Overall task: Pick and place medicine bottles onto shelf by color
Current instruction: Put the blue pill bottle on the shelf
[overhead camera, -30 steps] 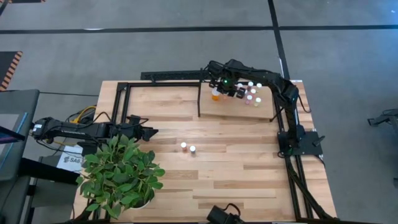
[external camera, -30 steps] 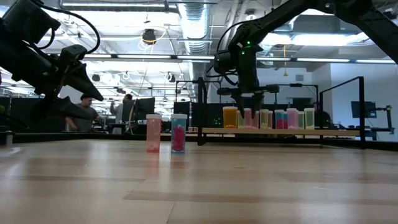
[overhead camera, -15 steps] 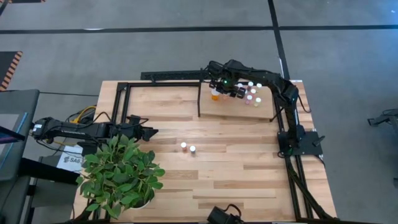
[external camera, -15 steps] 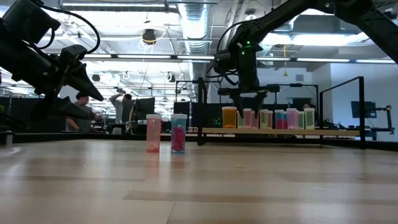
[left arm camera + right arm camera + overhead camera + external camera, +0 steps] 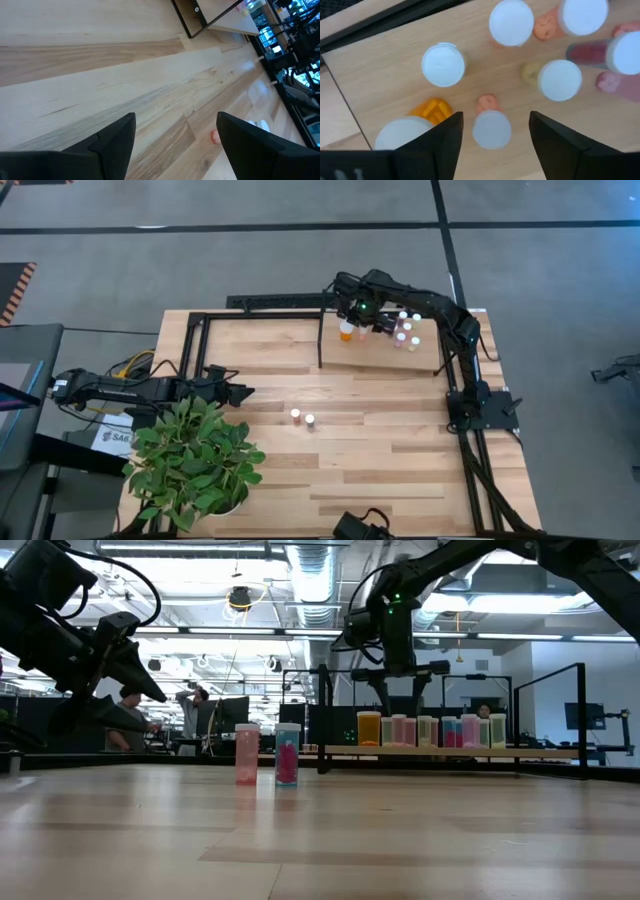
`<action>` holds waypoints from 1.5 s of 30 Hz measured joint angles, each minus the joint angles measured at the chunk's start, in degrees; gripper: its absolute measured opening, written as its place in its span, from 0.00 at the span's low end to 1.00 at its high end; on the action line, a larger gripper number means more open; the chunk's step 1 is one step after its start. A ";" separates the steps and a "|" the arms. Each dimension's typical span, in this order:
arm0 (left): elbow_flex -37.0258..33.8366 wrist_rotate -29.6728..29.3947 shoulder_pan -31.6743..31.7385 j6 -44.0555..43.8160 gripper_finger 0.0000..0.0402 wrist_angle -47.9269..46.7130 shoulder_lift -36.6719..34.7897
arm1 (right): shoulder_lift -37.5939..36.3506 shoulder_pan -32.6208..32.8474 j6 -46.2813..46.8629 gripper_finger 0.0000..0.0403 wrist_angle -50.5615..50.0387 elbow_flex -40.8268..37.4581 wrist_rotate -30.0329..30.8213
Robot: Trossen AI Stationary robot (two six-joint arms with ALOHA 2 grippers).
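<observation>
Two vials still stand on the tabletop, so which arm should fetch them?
Left: its open tool waits above the table nearer the two white-capped pink vials; the right tool, also open, hangs over the pale wooden shelf.

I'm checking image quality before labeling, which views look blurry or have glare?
Right wrist view: the vials are soft, out of focus near the right gripper. Low view: bright ceiling lights glare, arms silhouetted. Left wrist view: far vials blurred. High view: evenly lit.

My fingers (image 5: 440, 145) are dark, as are my arms. The vials carry white caps (image 5: 443, 61) over orange, pink and green bodies (one bottle (image 5: 369, 728) deep orange). The shelf (image 5: 430, 356) is pale wood framed black; the tabletop (image 5: 380, 450) striped planks; the plant (image 5: 195, 455) green.
</observation>
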 joint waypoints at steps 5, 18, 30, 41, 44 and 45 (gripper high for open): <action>0.00 0.00 -0.02 0.01 0.66 0.00 0.01 | 0.00 0.00 -0.05 0.62 -4.12 3.34 0.02; 0.00 0.00 -0.02 0.01 0.66 0.00 0.01 | -2.92 3.16 -8.75 0.62 -14.47 13.70 0.45; 0.00 -0.01 -0.01 0.00 0.66 0.00 0.01 | -4.94 12.10 -1.49 0.62 -14.32 13.67 2.03; 0.00 0.00 -0.02 -0.01 0.66 0.00 0.01 | -4.45 24.45 11.00 0.62 -13.23 13.70 1.64; 0.00 0.00 -0.02 -0.01 0.66 0.00 0.01 | -3.52 28.14 16.49 0.62 -12.91 13.52 1.54; 0.00 0.00 -0.01 0.00 0.66 0.00 0.01 | -3.08 29.48 18.50 0.62 -12.56 13.62 1.53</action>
